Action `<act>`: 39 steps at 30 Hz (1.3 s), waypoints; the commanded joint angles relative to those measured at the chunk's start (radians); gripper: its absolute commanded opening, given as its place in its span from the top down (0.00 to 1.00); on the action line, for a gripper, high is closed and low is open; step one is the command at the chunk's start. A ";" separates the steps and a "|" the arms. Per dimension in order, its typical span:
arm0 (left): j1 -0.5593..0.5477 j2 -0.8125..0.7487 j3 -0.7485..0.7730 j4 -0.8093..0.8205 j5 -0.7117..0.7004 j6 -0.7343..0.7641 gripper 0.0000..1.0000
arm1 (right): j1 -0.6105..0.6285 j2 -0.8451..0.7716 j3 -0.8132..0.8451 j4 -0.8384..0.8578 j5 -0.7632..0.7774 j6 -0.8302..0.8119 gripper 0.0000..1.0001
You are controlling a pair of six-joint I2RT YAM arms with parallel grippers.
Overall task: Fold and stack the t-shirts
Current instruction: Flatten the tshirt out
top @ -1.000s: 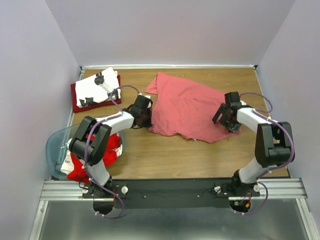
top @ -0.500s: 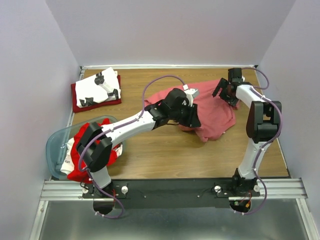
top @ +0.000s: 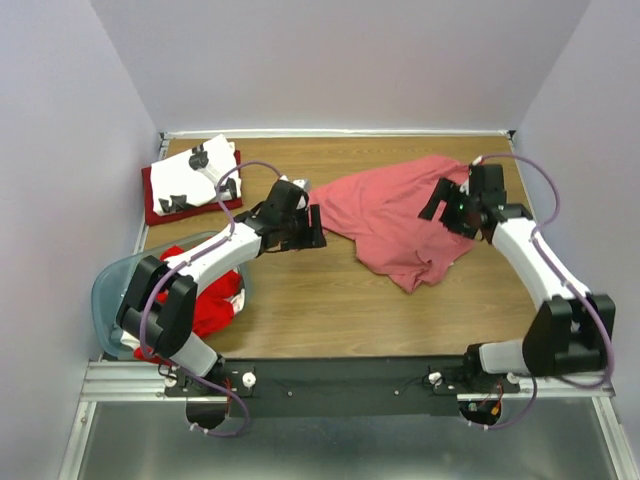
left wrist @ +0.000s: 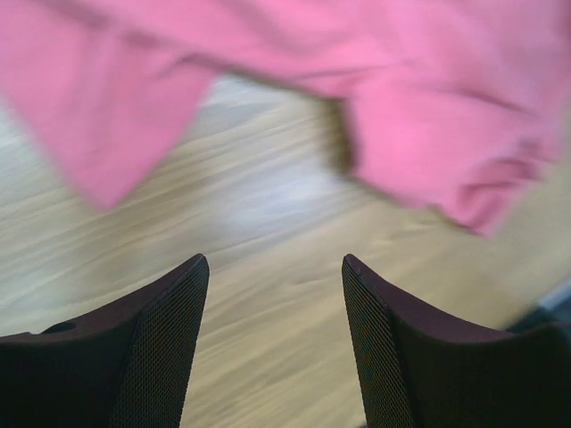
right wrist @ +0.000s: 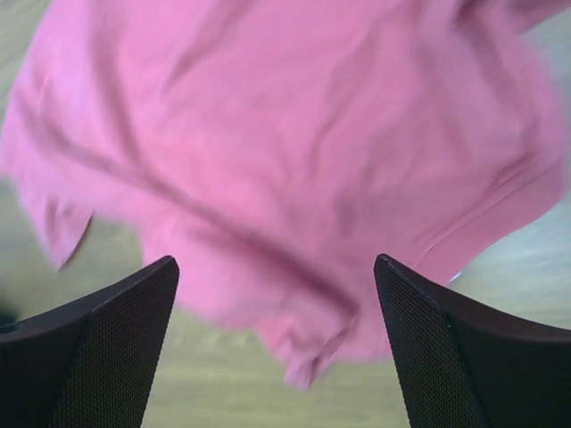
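A lab test cell is showing: plain walls [top: 350,60] boxing in a wooden table [top: 330,310], metal rail [top: 340,378] running at six o'clock.

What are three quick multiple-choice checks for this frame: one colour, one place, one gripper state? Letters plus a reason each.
1. What colour is the big unfolded shirt?
A. white
B. salmon pink
C. navy

2. Where is the white printed shirt?
A. under the big unfolded shirt
B. hanging from a gripper
C. folded on top of the dark red shirt, far left corner

3. How is the left gripper?
A. open, nothing between its fingers
B. shut on the big unfolded shirt
C. shut on nothing

Key:
1 B: the cloth reads salmon pink in all three views.
2 C: the top view shows the white shirt with a dark red border showing around it.
3 A: the left wrist view shows the fingers apart with nothing held between them.
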 commanded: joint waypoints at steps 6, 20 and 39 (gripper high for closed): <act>0.074 0.044 -0.044 -0.046 -0.223 0.054 0.32 | 0.140 -0.196 -0.215 -0.099 -0.043 0.110 0.23; 0.101 0.072 -0.084 0.008 -0.194 0.042 0.32 | 0.153 -0.165 -0.308 -0.100 0.041 0.175 0.41; 0.111 0.060 -0.116 0.008 -0.195 0.043 0.32 | 0.152 -0.107 -0.344 0.013 0.095 0.227 0.50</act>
